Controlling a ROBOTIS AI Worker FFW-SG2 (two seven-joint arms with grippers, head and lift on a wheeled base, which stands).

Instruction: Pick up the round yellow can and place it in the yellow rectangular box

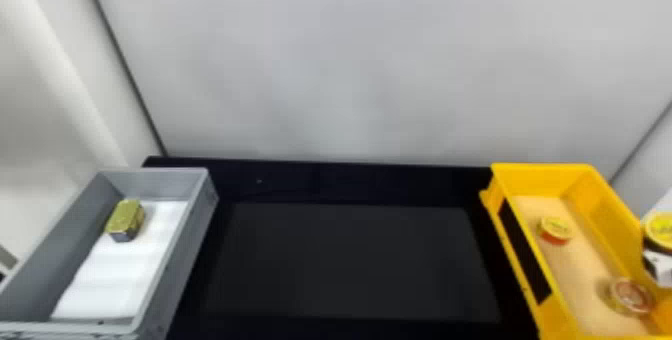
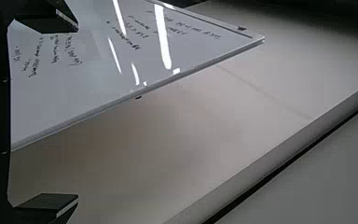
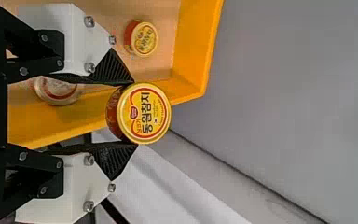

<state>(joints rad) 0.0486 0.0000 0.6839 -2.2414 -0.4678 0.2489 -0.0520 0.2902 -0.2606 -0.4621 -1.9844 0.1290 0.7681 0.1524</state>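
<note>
At the head view's right edge my right gripper [image 1: 656, 259] holds the round yellow can [image 1: 661, 229] above the right side of the yellow rectangular box [image 1: 592, 184]. In the right wrist view, the right gripper [image 3: 129, 114] is shut on that can [image 3: 144, 113], one finger on each side, with its yellow lid facing the camera; the yellow box [image 3: 198, 51] lies beyond it. The left gripper [image 2: 70, 112] stands open in the left wrist view, its fingers wide apart with nothing between them.
Inside the yellow box are a small red-and-yellow can [image 1: 555, 230] and a round can with a reddish lid [image 1: 630, 296]. A grey box [image 1: 192, 244] at the left holds a gold rectangular can [image 1: 125, 219]. The black table [image 1: 350, 264] lies between both boxes.
</note>
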